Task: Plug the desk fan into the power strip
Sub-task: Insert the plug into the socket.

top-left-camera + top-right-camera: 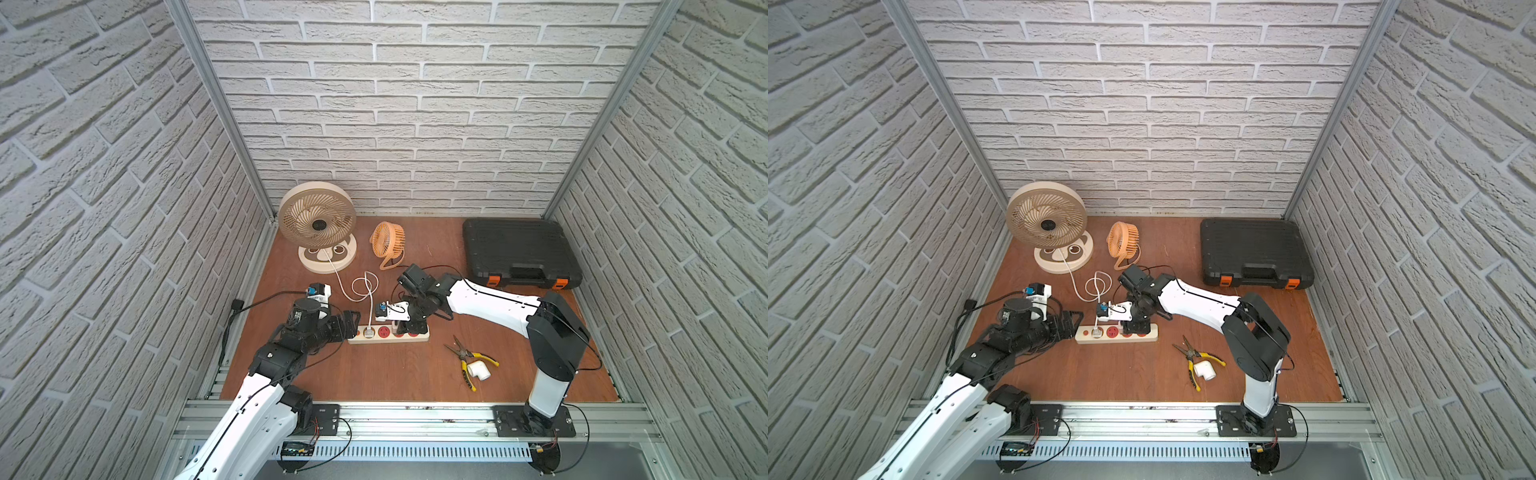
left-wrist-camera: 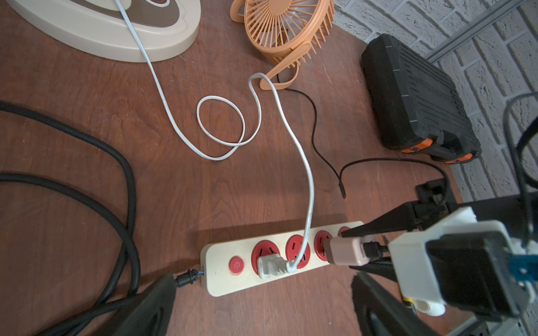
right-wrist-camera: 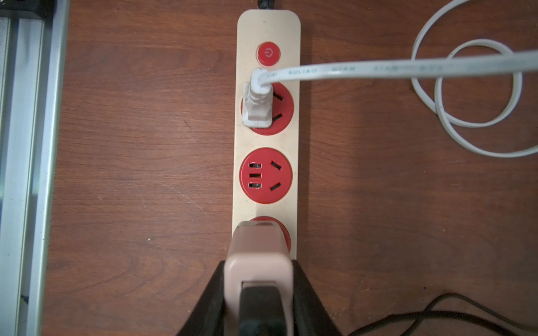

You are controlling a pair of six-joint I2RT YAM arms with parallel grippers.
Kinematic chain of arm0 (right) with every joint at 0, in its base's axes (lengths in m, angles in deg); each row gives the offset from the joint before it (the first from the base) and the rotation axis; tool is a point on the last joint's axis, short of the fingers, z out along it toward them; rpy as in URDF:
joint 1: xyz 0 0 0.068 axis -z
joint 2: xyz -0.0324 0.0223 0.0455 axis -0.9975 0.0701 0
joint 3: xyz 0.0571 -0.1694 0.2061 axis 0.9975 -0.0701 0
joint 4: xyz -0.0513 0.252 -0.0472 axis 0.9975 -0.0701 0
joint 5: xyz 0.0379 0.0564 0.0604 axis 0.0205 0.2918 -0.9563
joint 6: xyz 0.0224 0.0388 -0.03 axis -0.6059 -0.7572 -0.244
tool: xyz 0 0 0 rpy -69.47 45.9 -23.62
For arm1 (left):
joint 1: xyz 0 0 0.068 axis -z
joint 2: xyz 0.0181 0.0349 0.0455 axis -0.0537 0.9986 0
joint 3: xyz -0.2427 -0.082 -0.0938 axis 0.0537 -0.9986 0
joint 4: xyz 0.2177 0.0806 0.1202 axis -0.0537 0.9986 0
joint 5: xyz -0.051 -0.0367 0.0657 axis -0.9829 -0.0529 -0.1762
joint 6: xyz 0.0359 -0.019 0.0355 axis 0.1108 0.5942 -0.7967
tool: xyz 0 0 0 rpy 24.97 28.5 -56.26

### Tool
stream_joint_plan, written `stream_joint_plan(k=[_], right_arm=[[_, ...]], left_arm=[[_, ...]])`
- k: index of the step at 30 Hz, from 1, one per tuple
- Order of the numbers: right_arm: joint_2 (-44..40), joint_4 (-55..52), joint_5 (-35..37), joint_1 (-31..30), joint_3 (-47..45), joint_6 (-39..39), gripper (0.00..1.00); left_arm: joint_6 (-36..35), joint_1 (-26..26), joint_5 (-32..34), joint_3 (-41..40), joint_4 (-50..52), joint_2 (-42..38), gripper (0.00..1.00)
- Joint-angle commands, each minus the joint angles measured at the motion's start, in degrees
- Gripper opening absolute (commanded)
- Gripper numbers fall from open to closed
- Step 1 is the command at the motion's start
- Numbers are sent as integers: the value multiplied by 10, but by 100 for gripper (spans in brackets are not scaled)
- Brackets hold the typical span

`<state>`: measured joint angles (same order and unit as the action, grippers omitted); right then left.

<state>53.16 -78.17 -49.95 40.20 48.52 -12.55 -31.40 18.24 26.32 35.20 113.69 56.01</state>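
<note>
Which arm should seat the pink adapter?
Right. The right gripper is shut on the pink adapter over the third socket of the power strip. The left gripper is open and empty at its button end.

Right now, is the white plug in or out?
In: the white plug sits in the socket beside the red button of the power strip.
</note>
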Motion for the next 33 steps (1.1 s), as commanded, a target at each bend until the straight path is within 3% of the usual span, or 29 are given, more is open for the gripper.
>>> stream_joint_plan(k=[1, 23, 33], right_arm=[[-5, -31, 17, -8, -17, -11, 3], [-8, -2, 34, -7, -47, -44, 3], [37, 20, 43, 0, -61, -54, 3]], left_arm=[[-1, -4, -5, -7, -28, -3, 98], [-2, -6, -7, 2, -24, -1, 98], [-4, -6, -7, 3, -23, -1, 98]])
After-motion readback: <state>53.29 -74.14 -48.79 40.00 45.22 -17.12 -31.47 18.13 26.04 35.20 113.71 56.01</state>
